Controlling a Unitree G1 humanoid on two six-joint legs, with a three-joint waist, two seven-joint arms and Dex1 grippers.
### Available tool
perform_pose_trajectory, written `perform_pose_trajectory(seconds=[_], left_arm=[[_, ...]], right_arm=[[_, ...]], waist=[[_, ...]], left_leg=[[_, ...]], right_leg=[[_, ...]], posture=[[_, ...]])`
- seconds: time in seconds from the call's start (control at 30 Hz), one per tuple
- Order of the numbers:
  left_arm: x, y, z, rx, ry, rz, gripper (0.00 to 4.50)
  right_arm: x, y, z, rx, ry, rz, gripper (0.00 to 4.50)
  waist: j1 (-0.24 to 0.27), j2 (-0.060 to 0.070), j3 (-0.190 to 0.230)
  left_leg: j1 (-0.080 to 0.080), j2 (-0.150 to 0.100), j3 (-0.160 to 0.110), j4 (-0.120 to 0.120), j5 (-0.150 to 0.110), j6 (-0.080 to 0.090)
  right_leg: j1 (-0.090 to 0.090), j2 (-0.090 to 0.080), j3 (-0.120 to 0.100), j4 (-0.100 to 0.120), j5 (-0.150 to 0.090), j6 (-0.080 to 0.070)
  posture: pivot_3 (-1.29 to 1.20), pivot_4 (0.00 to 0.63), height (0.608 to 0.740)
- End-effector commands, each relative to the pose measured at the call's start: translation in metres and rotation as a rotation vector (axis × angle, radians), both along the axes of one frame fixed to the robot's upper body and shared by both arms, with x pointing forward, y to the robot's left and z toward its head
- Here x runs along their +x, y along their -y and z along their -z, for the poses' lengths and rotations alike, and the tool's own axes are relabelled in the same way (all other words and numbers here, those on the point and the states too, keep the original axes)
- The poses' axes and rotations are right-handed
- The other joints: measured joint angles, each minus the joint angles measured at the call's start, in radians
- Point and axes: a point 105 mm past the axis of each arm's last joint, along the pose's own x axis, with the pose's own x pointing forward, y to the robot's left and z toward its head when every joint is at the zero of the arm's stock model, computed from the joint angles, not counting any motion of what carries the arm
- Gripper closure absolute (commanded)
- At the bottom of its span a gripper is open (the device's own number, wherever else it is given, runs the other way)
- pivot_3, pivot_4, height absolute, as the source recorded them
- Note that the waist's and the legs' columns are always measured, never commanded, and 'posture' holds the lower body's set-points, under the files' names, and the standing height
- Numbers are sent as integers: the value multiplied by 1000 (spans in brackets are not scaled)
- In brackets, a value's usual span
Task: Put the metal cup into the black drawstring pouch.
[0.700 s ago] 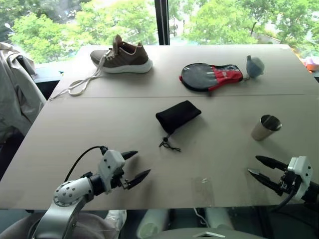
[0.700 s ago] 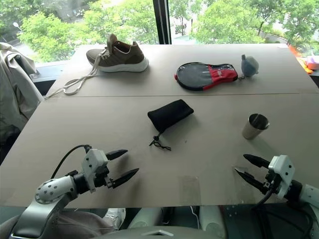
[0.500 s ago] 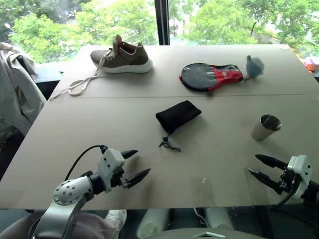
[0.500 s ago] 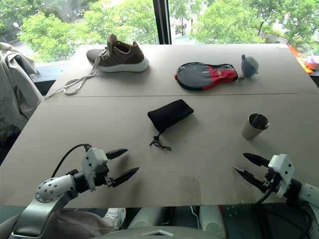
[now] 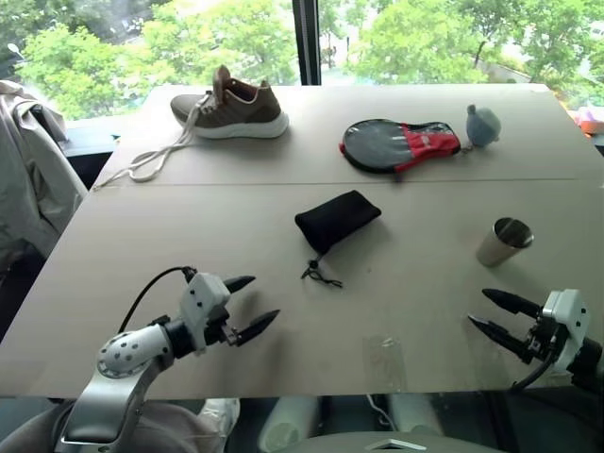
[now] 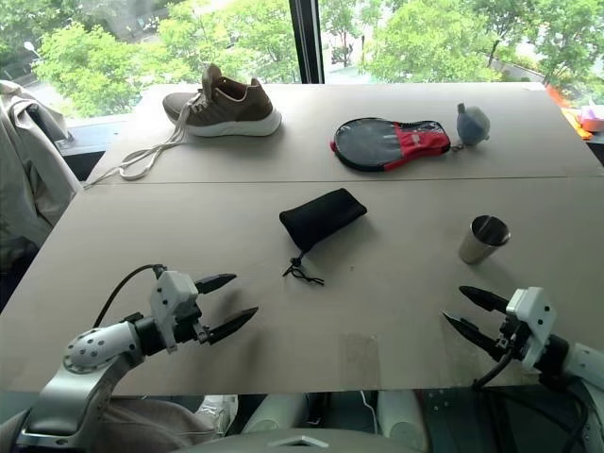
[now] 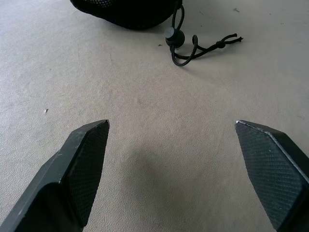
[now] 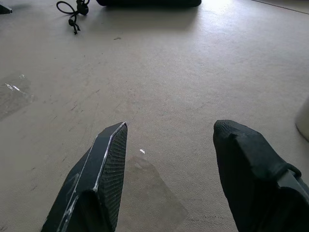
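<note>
Approach stage, nothing grasped. Left tool (image 5: 247,302) and right tool (image 5: 494,312) low over near surface (image 5: 189,226), jaws spread, both empty. Metal cup (image 5: 504,242) upright just beyond right tool; black drawstring pouch (image 5: 337,219) flat at centre, well apart. Next, by judgement: right reach to cup. Left wrist view most clearly resolving cord (image 7: 193,43) toggle and knot.

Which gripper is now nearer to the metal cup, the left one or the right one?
The right. The right gripper is open just in front of the metal cup, at the table's near edge. The left gripper, also open, is at the near left of the table, in front and to the left of the black drawstring pouch.
</note>
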Motion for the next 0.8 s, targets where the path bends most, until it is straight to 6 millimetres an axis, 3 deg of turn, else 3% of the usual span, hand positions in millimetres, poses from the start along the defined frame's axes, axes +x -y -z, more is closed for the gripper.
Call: perform_pose_trajectory(seconds=[0.03, 0.27, 0.4, 0.53, 0.67, 0.8], left_arm=[[4, -4, -8, 16, 34, 1, 210], [19, -3, -27, 144, 207, 90, 210], [42, 1, -45, 219, 335, 149, 210], [61, 6, -49, 335, 403, 295, 210], [85, 12, -56, 480, 511, 435, 210], [110, 33, -70, 541, 661, 544, 210]], right_arm=[[2, -5, -10, 17, 41, -7, 1677], [-2, -19, -13, 7, 63, -77, 1677], [-1, -35, -25, 48, 138, -111, 1677], [-5, -52, -37, 108, 211, -139, 1677], [-12, -64, -32, 73, 206, -189, 1677], [-12, -71, -32, 84, 225, -167, 1677]], waist=[[0, 0, 0], [2, 0, 0], [4, 0, 0], [7, 0, 0], [7, 0, 0], [21, -1, 0]], left_leg=[[0, 0, 0, 0, 0, 0], [0, 0, 0, 0, 0, 0], [0, 0, 0, 0, 0, 0], [0, 0, -1, 0, 0, 0], [0, 0, 0, 0, 1, 2], [-1, 0, -1, 0, 2, 1]], right_leg=[[0, 0, 0, 0, 0, 0], [0, 0, 0, 0, 0, 0], [0, 0, -1, 0, 1, -1], [0, 1, -1, 0, 1, 0], [-1, 1, -1, 0, 2, -1], [-1, 1, -2, -1, 2, -1]], posture=[[0, 150, 740], [0, 150, 740], [0, 150, 740], [0, 150, 740], [0, 150, 740], [0, 150, 740]])
